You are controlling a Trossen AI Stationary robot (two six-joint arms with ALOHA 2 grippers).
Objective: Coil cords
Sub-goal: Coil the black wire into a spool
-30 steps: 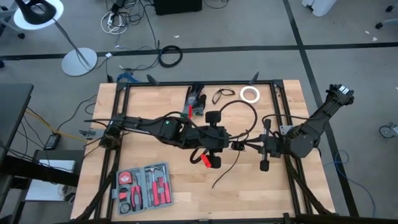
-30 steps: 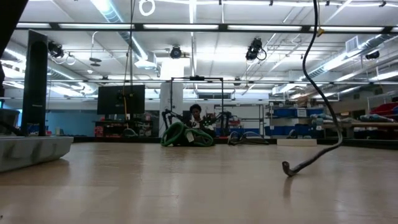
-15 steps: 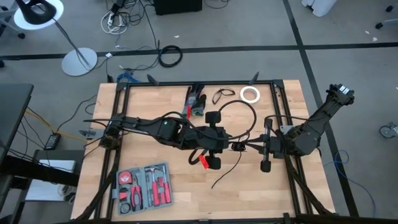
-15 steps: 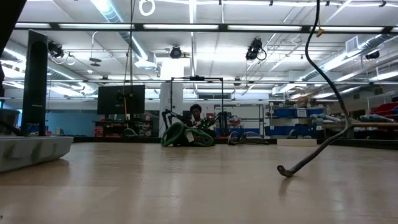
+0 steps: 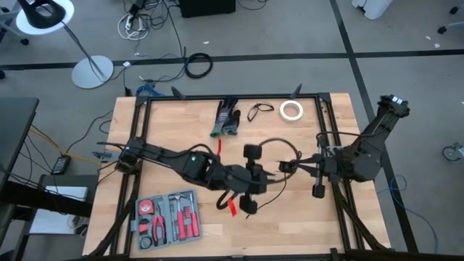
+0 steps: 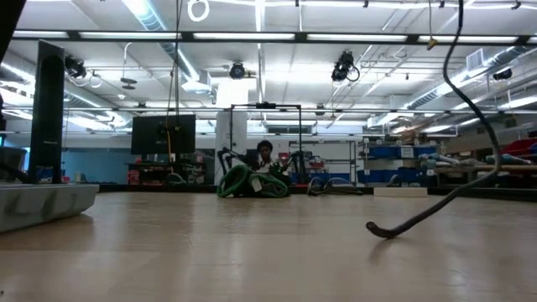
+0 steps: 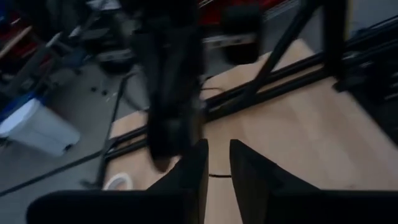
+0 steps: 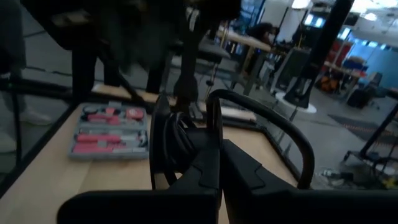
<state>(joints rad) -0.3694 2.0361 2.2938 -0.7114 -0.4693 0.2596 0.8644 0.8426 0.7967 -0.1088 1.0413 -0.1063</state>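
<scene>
Cord (image 5: 279,145), thin and black, arches between both pincers, tail trailing

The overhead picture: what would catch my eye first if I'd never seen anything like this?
Probably the two dark arms meeting mid-table, with the left claw and right claw close together and a black cord arching between them. The cord's loose tail trails down onto the wood. Next, the open tool kit with red-handled tools at the near left corner, and the white tape roll at the far edge.
</scene>
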